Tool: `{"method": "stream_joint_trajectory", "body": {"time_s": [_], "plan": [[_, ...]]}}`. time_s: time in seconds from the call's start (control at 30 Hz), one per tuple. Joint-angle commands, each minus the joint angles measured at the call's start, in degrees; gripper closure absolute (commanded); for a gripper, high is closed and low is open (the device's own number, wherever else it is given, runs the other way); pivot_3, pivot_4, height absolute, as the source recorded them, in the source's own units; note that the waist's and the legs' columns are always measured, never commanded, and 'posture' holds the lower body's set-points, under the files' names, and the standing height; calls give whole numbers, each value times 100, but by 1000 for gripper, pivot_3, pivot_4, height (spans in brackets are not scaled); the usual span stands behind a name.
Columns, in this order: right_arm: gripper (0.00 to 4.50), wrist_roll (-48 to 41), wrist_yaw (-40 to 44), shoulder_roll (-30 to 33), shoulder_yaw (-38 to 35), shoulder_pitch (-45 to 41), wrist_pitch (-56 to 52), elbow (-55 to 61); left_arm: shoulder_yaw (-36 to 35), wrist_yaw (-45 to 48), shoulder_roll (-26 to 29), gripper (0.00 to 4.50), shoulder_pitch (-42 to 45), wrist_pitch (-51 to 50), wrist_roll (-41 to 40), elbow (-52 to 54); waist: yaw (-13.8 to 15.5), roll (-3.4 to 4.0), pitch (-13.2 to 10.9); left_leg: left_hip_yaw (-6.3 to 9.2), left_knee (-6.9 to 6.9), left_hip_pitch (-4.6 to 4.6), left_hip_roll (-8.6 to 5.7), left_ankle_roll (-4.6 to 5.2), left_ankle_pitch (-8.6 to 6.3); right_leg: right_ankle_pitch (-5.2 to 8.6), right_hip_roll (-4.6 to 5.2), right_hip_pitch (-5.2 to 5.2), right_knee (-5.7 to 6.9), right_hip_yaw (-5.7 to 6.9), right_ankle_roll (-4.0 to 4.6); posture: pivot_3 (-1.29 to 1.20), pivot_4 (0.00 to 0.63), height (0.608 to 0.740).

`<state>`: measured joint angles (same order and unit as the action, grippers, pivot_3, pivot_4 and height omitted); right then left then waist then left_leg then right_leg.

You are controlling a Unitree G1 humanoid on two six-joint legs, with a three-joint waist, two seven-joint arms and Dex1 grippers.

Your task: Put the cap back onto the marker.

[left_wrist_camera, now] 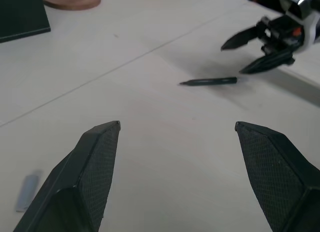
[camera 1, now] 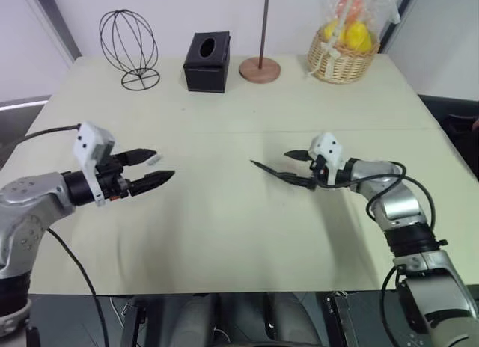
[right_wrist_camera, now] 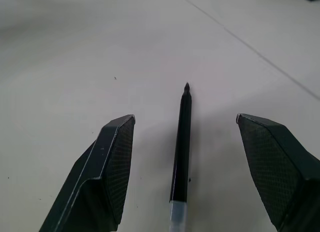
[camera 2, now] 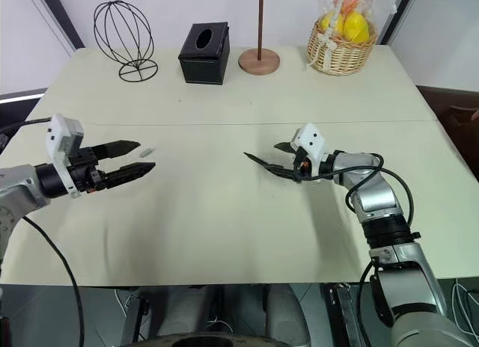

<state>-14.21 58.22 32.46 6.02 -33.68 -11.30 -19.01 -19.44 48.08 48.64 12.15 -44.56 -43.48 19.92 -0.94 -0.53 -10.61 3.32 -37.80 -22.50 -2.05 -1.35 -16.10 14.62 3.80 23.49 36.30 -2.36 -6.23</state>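
The marker [camera 1: 273,172], a thin black stick, lies flat on the table right of centre, its pointed end toward the table's middle. My right gripper [camera 1: 288,166] is open and low over it, one finger on each side of the marker [right_wrist_camera: 182,142], not touching it. The cap [camera 1: 155,159], a tiny pale grey cylinder, lies on the table at the left. My left gripper [camera 1: 161,164] hovers open just beside it, holding nothing. In the left wrist view the cap [left_wrist_camera: 27,192] sits outside the fingers, and the marker [left_wrist_camera: 209,82] and right gripper [left_wrist_camera: 232,58] lie far ahead.
Along the table's far edge stand a black wire globe [camera 1: 129,48], a black tissue box [camera 1: 207,60], a round wooden base with a pole [camera 1: 260,69] and a wicker basket of fruit [camera 1: 344,44]. A seam crosses the pale table [camera 1: 224,235].
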Motion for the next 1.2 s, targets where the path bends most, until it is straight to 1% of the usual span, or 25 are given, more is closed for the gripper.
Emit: {"method": "stream_joint_trajectory", "body": {"time_s": [0.03,0.2,0.33,0.5,0.7,0.83,1.07,1.2], "plan": [[1156,-48,56,-50,-197,-238,182,-116,-167,-80,36,650,5,-13,-138,280,-1,0,0,0,0,0,0,0,0,0,0,0,0,0,0,0,150,740],[1156,3,-47,-200,-180,-216,142,-243,-132,-137,13,650,25,-48,-257,309,-5,0,0,1,6,0,1,-3,1,0,-1,3,0,0,1,0,150,740],[1156,111,-145,-310,-94,-106,148,-55,-21,-158,-34,650,81,22,-180,247,-6,0,0,0,8,0,0,-4,2,0,-1,5,0,0,0,0,150,740],[1156,419,-227,-279,89,-7,146,21,124,-205,-112,650,198,85,-106,194,6,0,0,0,8,0,-2,-5,3,0,-1,4,0,0,0,0,150,740],[1156,603,-249,-281,233,79,-120,182,216,-228,-198,650,206,178,-16,154,-10,1,0,0,9,0,-1,-6,3,0,-2,6,1,0,0,0,150,740],[1156,766,-415,-316,281,74,-237,116,250,-295,-265,650,199,245,41,161,-6,1,0,0,10,0,-2,-6,3,0,-2,6,1,-1,0,0,150,740],[1156,703,-727,-487,204,56,-702,239,287,-400,-428,650,108,310,152,219,-16,0,0,0,9,1,-1,-7,4,0,-3,6,3,-1,1,0,150,740],[1156,757,-796,-561,316,138,-843,377,351,-416,-496,650,127,359,226,184,-13,-1,1,0,9,2,-2,-7,4,0,-4,5,4,-1,0,0,150,740]]}}
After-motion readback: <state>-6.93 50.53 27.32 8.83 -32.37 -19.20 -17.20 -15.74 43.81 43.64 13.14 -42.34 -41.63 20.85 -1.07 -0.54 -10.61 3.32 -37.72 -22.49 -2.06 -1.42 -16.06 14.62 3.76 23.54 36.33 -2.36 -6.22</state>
